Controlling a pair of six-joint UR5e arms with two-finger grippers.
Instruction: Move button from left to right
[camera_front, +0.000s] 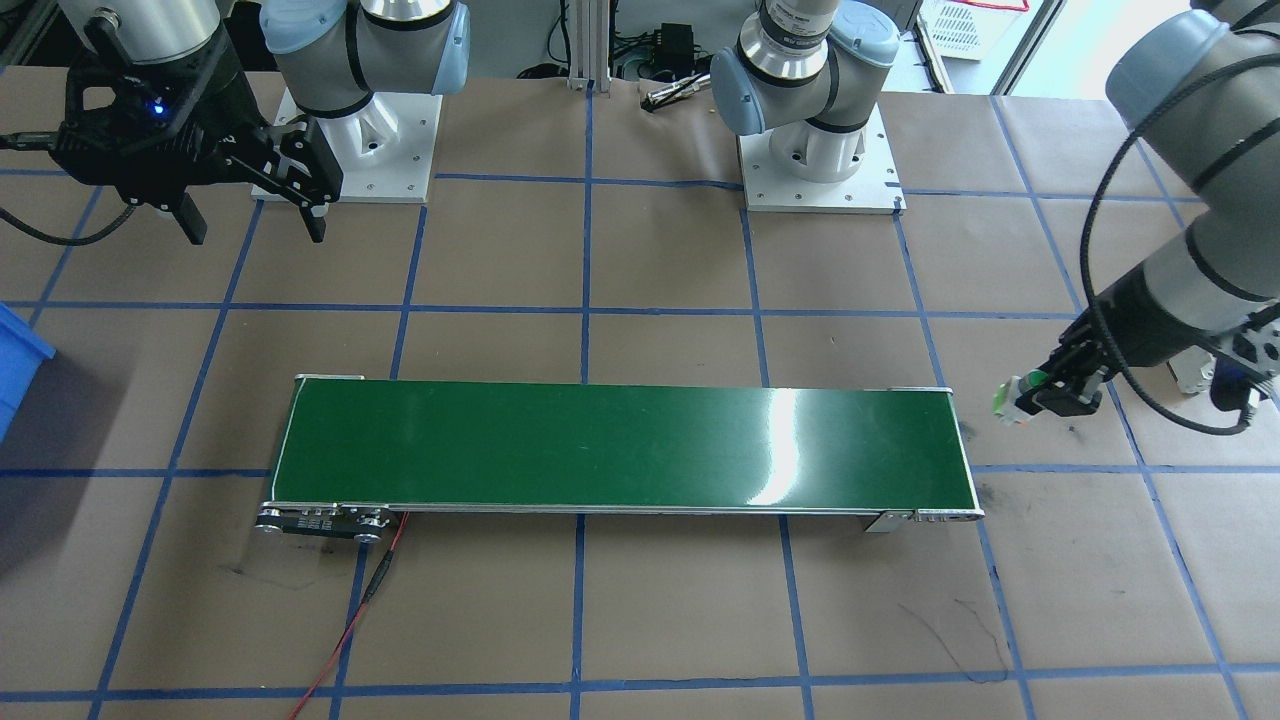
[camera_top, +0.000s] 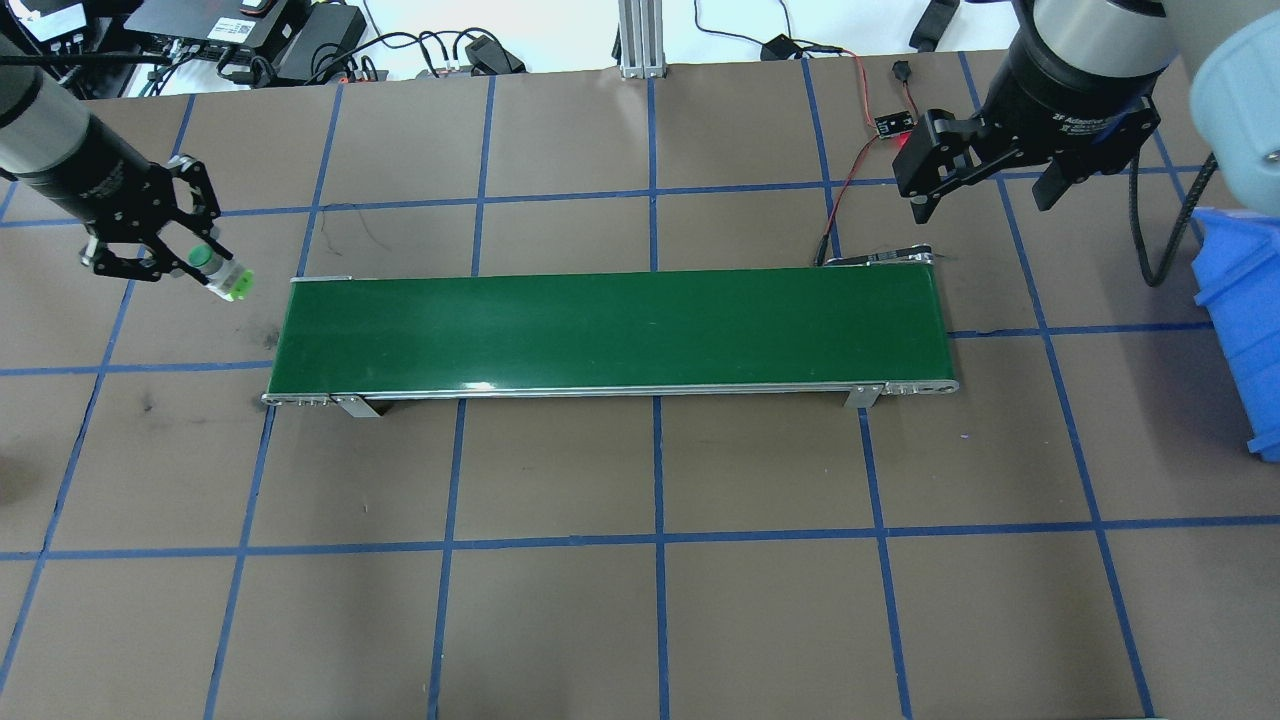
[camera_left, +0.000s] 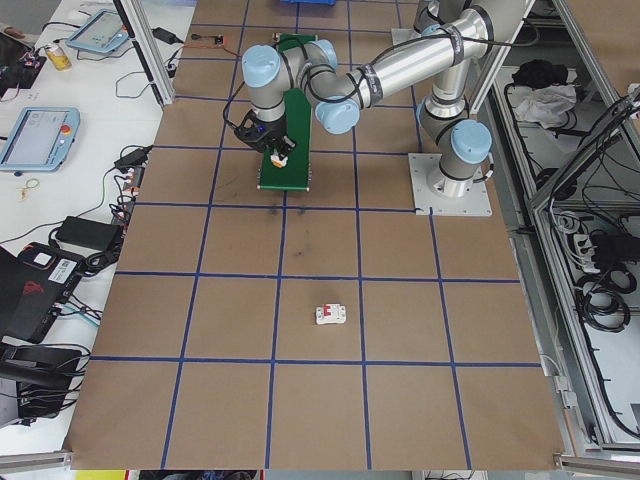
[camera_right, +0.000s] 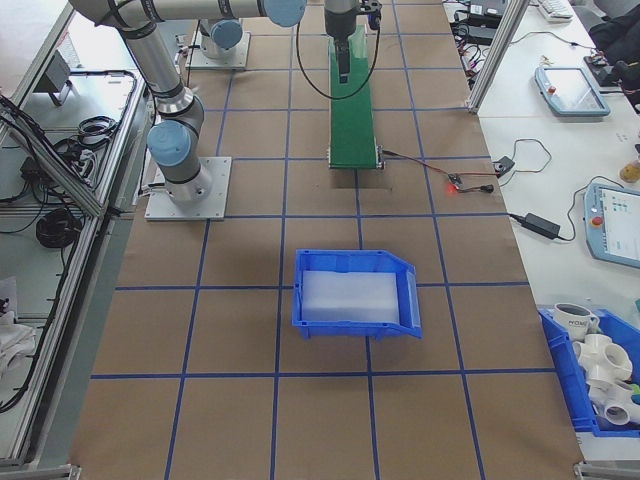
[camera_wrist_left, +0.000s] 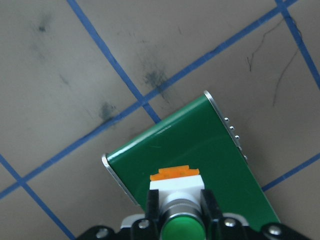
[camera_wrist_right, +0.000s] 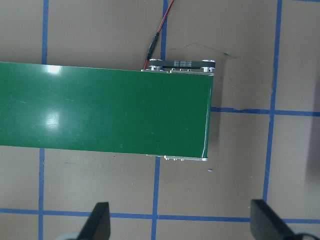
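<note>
Brown papered table, glossy green belt, cylindrical green-capped button.

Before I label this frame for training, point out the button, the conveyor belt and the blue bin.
button (camera_top: 225, 277), overhead exterior view, on its white body
conveyor belt (camera_top: 610, 328), overhead exterior view, on the green belt surface
blue bin (camera_right: 404, 296), exterior right view, on its side wall

Bright, even light fell from above, glare streaked the green conveyor belt, shadows stayed soft, and focus was sharp.
</note>
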